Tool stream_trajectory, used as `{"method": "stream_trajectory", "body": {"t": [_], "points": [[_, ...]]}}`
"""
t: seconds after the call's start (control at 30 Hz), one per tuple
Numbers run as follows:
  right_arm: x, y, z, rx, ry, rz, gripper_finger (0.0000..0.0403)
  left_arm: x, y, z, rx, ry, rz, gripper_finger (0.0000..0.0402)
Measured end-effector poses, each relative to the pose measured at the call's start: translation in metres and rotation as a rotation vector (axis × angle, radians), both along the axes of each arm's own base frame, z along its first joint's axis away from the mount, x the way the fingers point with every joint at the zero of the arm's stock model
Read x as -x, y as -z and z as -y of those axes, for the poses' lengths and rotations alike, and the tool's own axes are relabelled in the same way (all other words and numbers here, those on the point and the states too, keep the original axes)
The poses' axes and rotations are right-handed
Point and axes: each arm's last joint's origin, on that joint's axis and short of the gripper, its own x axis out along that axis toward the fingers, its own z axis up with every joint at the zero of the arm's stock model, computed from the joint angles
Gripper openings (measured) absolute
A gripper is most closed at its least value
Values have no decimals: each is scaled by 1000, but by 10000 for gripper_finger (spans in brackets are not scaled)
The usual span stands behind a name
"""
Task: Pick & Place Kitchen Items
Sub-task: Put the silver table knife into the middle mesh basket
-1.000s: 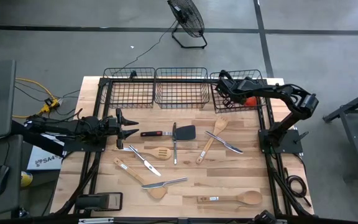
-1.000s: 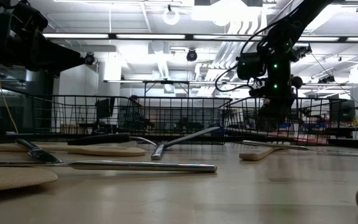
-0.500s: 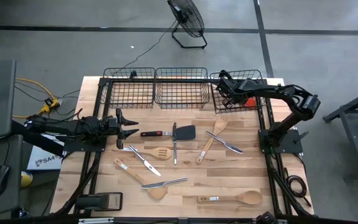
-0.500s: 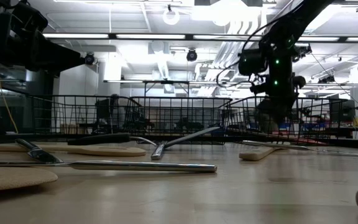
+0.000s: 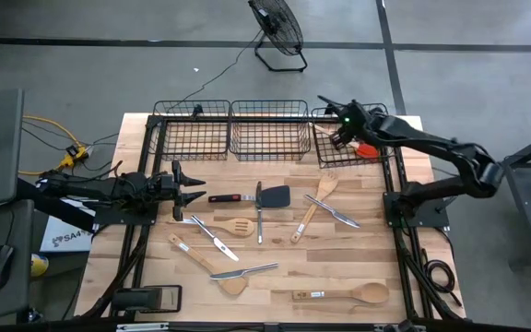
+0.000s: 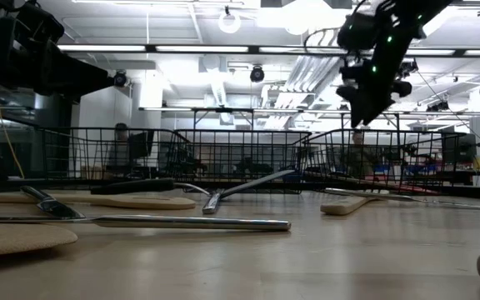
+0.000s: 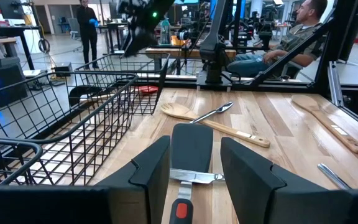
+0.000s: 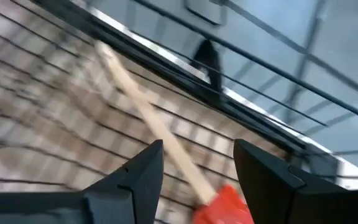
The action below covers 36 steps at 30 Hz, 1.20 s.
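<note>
A red-headed spatula [image 8: 225, 205] with a wooden handle [image 8: 148, 121] lies in the right wire basket [image 5: 356, 164]. My right gripper [image 5: 339, 124] hangs open above it, tipped downward, with nothing between its fingers; it also shows in the low view [image 6: 365, 92]. My left gripper [image 5: 196, 184] waits at the table's left side, open and level, pointing at a black turner [image 7: 191, 146]. Several utensils lie flat on the table: the turner [image 5: 275, 195], wooden spoons [image 5: 339, 295] [image 5: 313, 207], a slotted wooden spatula [image 5: 233, 227] and metal knives [image 5: 332, 210] [image 5: 212, 238].
Three black wire baskets stand in a row along the far edge: left [image 5: 192, 102], middle [image 5: 267, 102] and right. A floor fan [image 5: 277, 32] stands beyond the table. People show in the room behind, in the left wrist view.
My right gripper has risen out of the right basket and turned as it went up. The red-headed spatula has stayed in the basket.
</note>
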Motion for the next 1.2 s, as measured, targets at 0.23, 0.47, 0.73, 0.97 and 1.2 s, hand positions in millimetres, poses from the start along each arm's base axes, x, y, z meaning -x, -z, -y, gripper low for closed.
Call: {"method": "stream_trajectory", "body": {"t": [0.23, 0.47, 0.73, 0.97, 1.2], "points": [[8, -19, -14, -84, -121, 196, 185, 0, 0, 0, 0, 0, 0, 141], [10, -31, -28, -175, -268, 335, 185, 0, 0, 0, 0, 0, 0, 141], [-3, -33, -53, -227, -394, 353, 185, 0, 0, 0, 0, 0, 0, 141], [-12, -28, -82, -294, -438, 301, 185, 0, 0, 0, 0, 0, 0, 141], [-17, -25, -113, -337, -468, 264, 185, 0, 0, 0, 0, 0, 0, 141]]}}
